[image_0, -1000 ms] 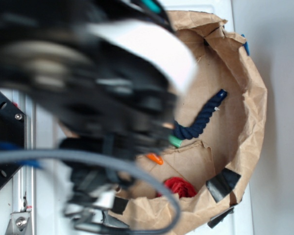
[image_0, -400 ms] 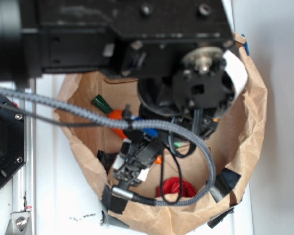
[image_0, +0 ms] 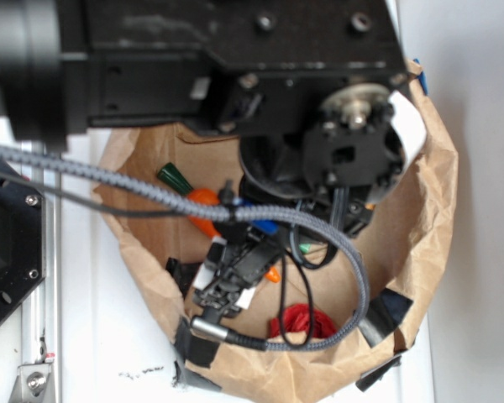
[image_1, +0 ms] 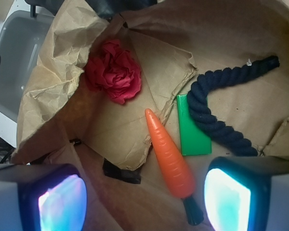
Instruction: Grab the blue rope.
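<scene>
We saw the blue rope [image_1: 209,108] lying on the brown paper floor of the paper bag [image_1: 48,96] in the wrist view, on the right side of the picture. Its long axis ran in a curve: one blunt end pointed to the upper right, the cord bent leftward at its middle, and the other part ran down to the lower right, where it passed behind the right fingertip pad. Its bend lay over the right edge of a flat green block [image_1: 192,130]. Just left of the block lay the orange carrot [image_1: 167,156], tip pointing up and to the left, dark stem end down. Farther left and higher sat a crumpled red cloth [image_1: 113,72].

The pincer [image_1: 144,195] hung above these things with its two fingertips [image_1: 60,199] wide apart at the bottom corners of the wrist view, nothing between them; the rope was untouched.

In the exterior view the black arm and its grey braided cable [image_0: 151,195] hid the rope; we made out only the carrot [image_0: 203,210], a bit of the green block, the red cloth [image_0: 307,323] and the bag [image_0: 437,201] on the white tabletop [image_0: 92,336].
</scene>
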Motion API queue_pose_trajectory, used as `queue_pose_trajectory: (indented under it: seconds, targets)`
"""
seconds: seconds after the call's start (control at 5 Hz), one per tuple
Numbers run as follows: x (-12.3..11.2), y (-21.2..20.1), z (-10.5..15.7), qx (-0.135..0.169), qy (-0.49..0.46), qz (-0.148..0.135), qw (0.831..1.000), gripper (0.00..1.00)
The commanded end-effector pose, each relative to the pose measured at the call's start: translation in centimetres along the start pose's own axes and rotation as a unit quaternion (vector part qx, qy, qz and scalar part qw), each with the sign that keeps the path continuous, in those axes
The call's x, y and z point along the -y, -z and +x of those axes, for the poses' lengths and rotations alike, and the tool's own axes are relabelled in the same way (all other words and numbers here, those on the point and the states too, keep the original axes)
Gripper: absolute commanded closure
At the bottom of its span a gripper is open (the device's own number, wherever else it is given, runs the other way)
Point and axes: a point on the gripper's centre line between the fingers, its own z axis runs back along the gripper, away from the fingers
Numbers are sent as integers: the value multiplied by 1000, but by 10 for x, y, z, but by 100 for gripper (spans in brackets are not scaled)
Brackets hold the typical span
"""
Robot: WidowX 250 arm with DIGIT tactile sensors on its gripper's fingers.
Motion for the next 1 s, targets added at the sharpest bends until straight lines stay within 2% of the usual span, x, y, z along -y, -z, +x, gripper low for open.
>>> queue_pose_trajectory:
  seconds: [0.0, 0.2, 0.4, 0.6, 0.8]
  targets:
    - [-26, 2, 3, 39, 37, 13, 998, 0]
    - [-41, 5, 0, 57, 63, 27, 996, 0]
    - [-44, 17, -8, 66, 127, 64, 988, 0]
    - [-56, 31, -12, 55, 167, 90, 980, 0]
    - [-71, 47, -7, 46, 188, 99, 976, 0]
